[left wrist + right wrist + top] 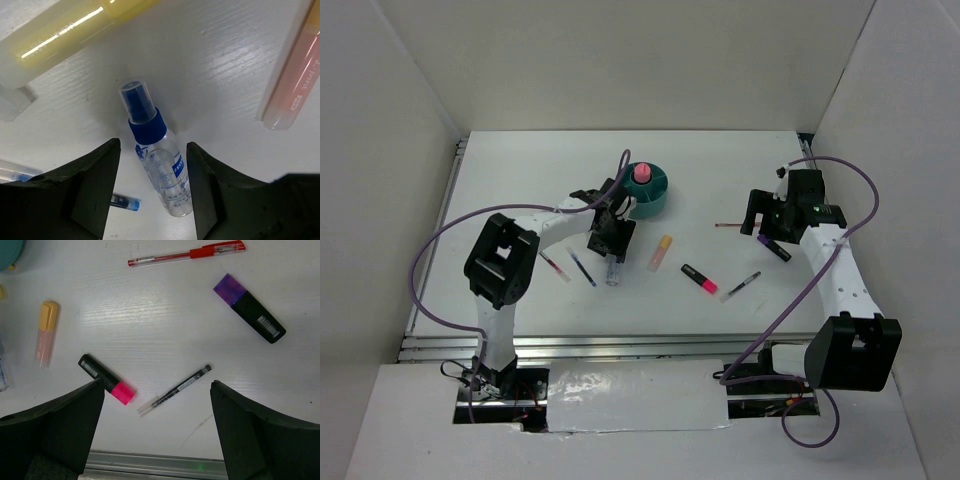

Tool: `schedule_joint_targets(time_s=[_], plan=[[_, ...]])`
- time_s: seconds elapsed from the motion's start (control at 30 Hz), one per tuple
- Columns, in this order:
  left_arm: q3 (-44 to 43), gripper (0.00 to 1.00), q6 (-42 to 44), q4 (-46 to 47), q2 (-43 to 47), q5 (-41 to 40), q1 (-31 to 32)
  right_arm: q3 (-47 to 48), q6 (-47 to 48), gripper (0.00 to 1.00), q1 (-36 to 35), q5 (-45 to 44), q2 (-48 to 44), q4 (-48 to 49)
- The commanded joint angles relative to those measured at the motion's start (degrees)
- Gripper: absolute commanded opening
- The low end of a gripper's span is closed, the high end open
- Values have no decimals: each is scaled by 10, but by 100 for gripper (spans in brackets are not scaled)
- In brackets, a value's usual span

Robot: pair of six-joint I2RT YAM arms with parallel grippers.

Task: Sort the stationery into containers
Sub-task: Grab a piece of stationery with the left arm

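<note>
Blue-capped clear bottle (157, 160) lies flat on the white table (520, 180) in the lower middle of the left wrist view, cap toward the top of the frame and base toward the bottom. The left gripper (153, 147) straddles it with its fingers (95, 185) spread wide, one on each side of the clear body, and a strip of table shows between each finger and the bottle, so they are not touching it. A yellow marker (60, 35) crosses the upper left corner there, an orange marker (295, 85) runs down the right edge, and part of a blue pen (125, 202) shows at lower left. In the top view the teal organizer (648, 190) stands just above the left gripper, with a pink-topped item (641, 173) upright in it. The right gripper (157, 390) is also spread wide and holds nothing. A black pen (175, 390) lies slantwise between its fingers and a pink-tipped highlighter (106, 379) lies just beside the left one. A purple-capped highlighter (250, 315) lies at upper right and a red pen (187, 254) along the top edge.
</note>
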State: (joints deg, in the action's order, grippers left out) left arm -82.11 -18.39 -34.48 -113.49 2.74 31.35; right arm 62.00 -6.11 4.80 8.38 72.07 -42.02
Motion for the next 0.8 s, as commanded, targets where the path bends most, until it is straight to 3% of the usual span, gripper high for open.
schedule_joint_targets(time_s=[0.0, 0.27, 0.43, 0.57, 0.7, 0.77], plan=[[8, 67, -9, -5, -17, 20, -1, 9, 6, 92, 6, 8, 3, -3], [19, 62, -7, -1, -31, 22, -2, 6, 7, 91, 9, 19, 7, -1], [32, 43, -1, 6, -14, 33, -9, -3, 7, 90, 9, 24, 4, 3], [48, 37, 8, 24, 52, 67, -18, -3, 11, 90, 9, 39, 5, -1], [68, 18, -1, 69, 142, 109, -53, 3, 14, 90, 7, 52, 6, -3], [69, 17, 4, 91, 193, 111, -79, 5, 18, 90, 7, 55, 3, -2]])
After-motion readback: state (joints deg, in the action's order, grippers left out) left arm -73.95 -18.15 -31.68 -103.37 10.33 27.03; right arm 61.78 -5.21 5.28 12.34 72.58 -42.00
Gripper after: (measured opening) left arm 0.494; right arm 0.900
